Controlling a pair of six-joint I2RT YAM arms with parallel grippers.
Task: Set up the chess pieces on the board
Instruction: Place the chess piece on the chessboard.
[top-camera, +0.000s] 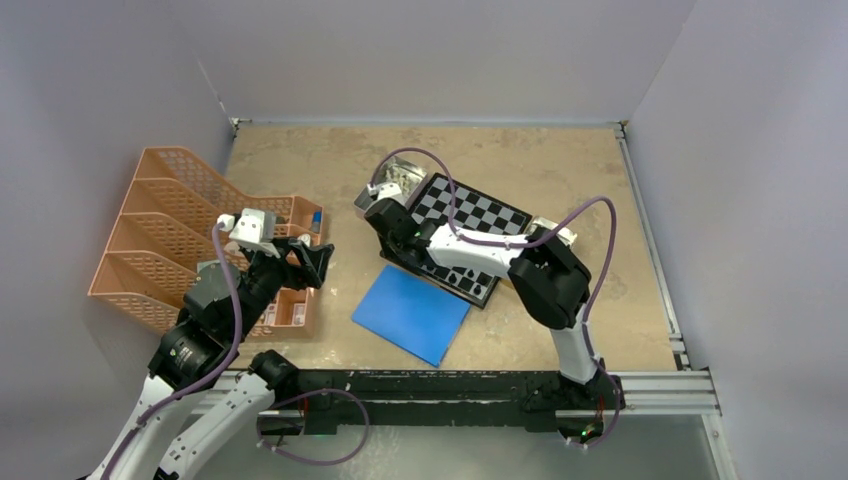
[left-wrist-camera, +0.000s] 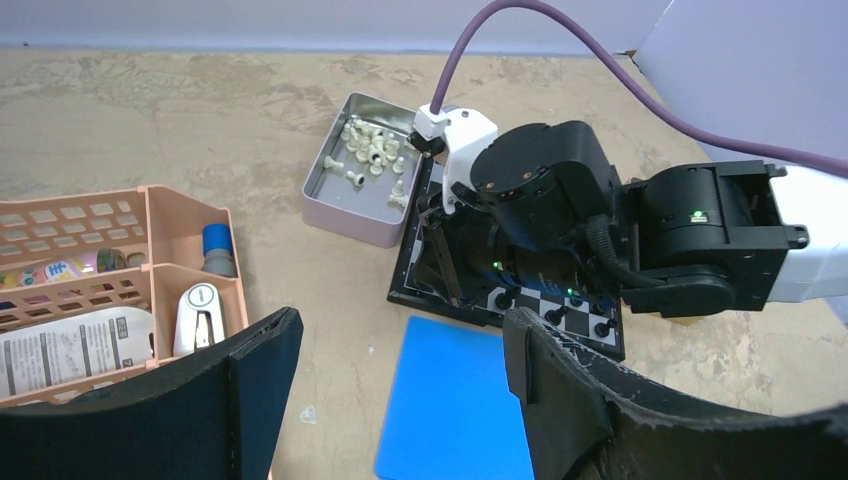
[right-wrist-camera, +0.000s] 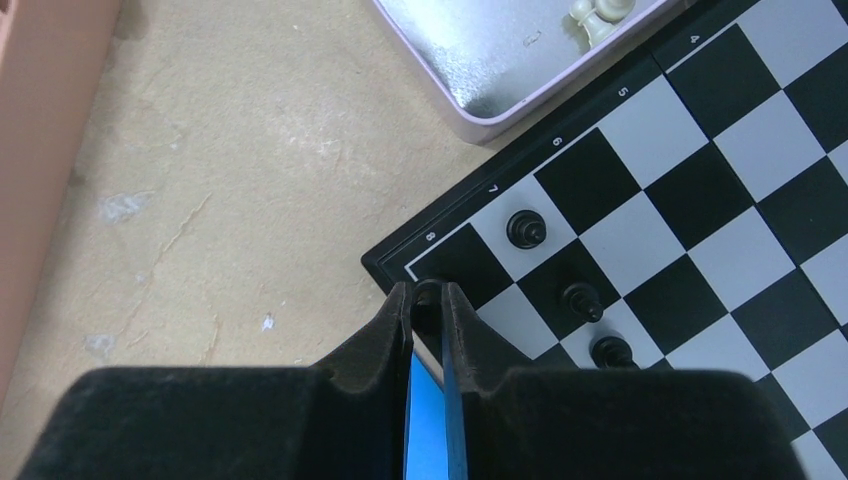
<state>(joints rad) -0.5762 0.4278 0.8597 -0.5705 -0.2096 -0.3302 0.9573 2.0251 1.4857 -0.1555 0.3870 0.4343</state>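
Your tabletop (top-camera: 300, 160) is a mottled beige, stone-look surface with pale scuffs. Plain lavender-grey walls (top-camera: 110, 70) close it in at the back and on both sides. A metal rail (top-camera: 650, 250) runs down its right edge, and another crosses the front where the arms are bolted.

The board (top-camera: 478, 213) lies right of centre, turned diagonally. An open tin (left-wrist-camera: 352, 215) sits against its far-left corner and holds a heap of cream chess pieces (left-wrist-camera: 372, 150). Three black ones (right-wrist-camera: 526, 229) stand in a row on squares near the board's left corner. A blue sheet (top-camera: 412, 313) lies flat just beside the board's near edge. A peach-coloured desk organiser (top-camera: 170, 225) stands on the left of the tabletop.

Your right end effector (right-wrist-camera: 428, 300) hangs low over the board's corner square, its fingers drawn almost together. You cannot tell whether a piece sits in the slit between them. Your left end effector (left-wrist-camera: 400, 350) hovers by the organiser's near end, with its fingers spread wide apart around nothing.
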